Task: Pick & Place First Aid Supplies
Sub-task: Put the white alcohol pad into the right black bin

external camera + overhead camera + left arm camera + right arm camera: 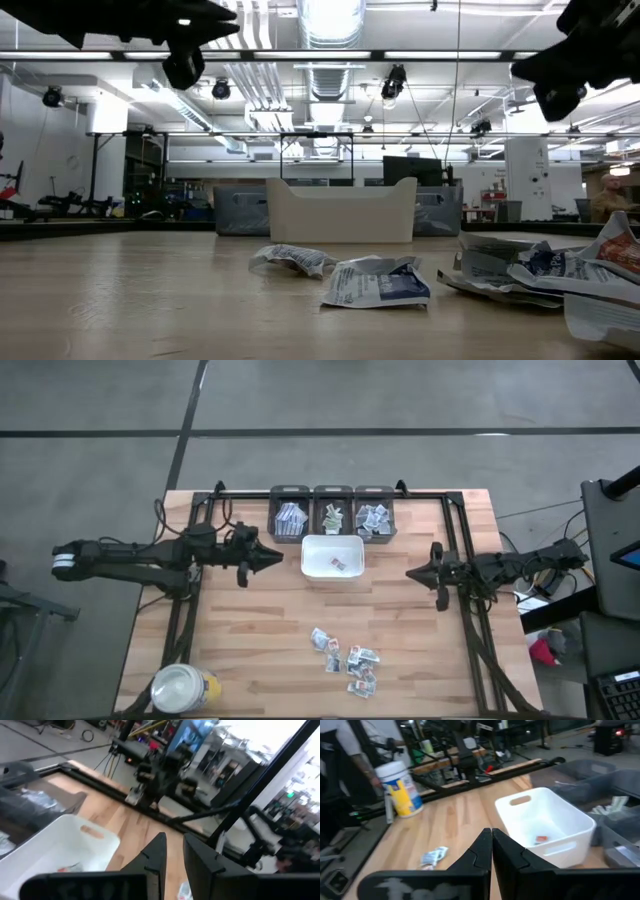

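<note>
Room: workshop hall with strip lights and ducts overhead, seen beyond the wooden desk (pixel 260 630).
Packets: a loose cluster of small white paper packets (pixel 350 658) lies on the desk toward its near edge, right of centre; in the low view they show crumpled and flat on the wood (pixel 378 284).
Packet in tray: one small packet with red print (pixel 337 565) lies inside the white tray (pixel 311 563), on its floor.
Tray: rectangular, open-topped, standing mid-desk just in front of the bins; well apart from the packet cluster.
Bins: three dark bins (pixel 333 512) in a row along the far edge, each holding sorted packets.
Jar: round yellow jar with a white lid (pixel 183 689) stands at the desk's near left corner, well apart from everything else.
Left gripper: the left gripper (pixel 272 558) hangs above the desk just left of the tray, pointing toward it; its fingers (pixel 155 855) stand a little apart with nothing between them.
Right gripper: the right gripper (pixel 412 573) hangs above the desk to the right of the tray, pointing toward it; its fingers (pixel 479 851) are pressed together, holding nothing.
Person: a person's arm (pixel 357 755) shows in the right wrist view, beyond the desk near the jar.
</note>
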`<action>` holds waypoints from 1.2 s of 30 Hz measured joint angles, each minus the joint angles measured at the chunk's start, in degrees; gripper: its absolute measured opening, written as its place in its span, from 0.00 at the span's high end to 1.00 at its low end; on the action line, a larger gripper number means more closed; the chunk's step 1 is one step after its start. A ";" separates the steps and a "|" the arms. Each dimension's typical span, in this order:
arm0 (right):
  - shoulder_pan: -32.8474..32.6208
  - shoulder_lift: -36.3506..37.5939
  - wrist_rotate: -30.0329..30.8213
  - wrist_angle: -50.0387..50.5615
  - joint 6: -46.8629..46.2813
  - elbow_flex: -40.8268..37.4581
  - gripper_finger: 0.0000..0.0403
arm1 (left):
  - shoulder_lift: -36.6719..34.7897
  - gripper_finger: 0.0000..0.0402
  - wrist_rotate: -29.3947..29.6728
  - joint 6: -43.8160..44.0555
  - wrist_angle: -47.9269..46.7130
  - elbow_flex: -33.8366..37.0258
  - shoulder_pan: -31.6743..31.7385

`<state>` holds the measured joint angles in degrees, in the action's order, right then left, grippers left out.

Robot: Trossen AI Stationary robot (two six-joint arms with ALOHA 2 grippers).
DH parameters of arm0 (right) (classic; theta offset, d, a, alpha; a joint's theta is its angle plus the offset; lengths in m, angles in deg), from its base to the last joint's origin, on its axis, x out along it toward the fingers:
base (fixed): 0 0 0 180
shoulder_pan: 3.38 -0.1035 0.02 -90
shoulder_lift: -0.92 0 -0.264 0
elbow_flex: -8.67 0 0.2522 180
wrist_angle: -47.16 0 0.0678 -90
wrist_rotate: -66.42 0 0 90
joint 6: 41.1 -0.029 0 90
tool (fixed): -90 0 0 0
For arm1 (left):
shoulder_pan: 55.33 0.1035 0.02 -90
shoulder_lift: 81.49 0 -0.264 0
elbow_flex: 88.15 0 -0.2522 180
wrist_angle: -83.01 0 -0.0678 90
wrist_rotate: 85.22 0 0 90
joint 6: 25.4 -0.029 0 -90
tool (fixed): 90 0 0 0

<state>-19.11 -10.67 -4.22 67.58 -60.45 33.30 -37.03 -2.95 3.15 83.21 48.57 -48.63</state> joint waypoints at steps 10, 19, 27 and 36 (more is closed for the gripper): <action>0.00 -0.07 0.58 0.36 -0.15 -0.33 0.97 | 3.63 0.85 -1.70 -1.47 1.23 -6.88 -4.78; 0.00 -0.11 0.66 0.26 -0.15 0.05 0.97 | 18.27 0.85 -1.74 4.97 -26.40 -21.88 -10.21; 0.00 -0.09 0.75 0.28 -0.15 0.05 0.97 | 28.74 0.85 -1.74 12.58 -39.44 -27.76 -11.80; 0.00 -0.11 0.71 0.33 -0.13 0.05 0.97 | 37.13 0.85 -1.40 12.10 -37.78 -27.52 -11.72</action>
<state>-19.11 -10.78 -3.51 67.91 -60.58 33.35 0.10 -4.35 15.24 45.43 21.06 -60.35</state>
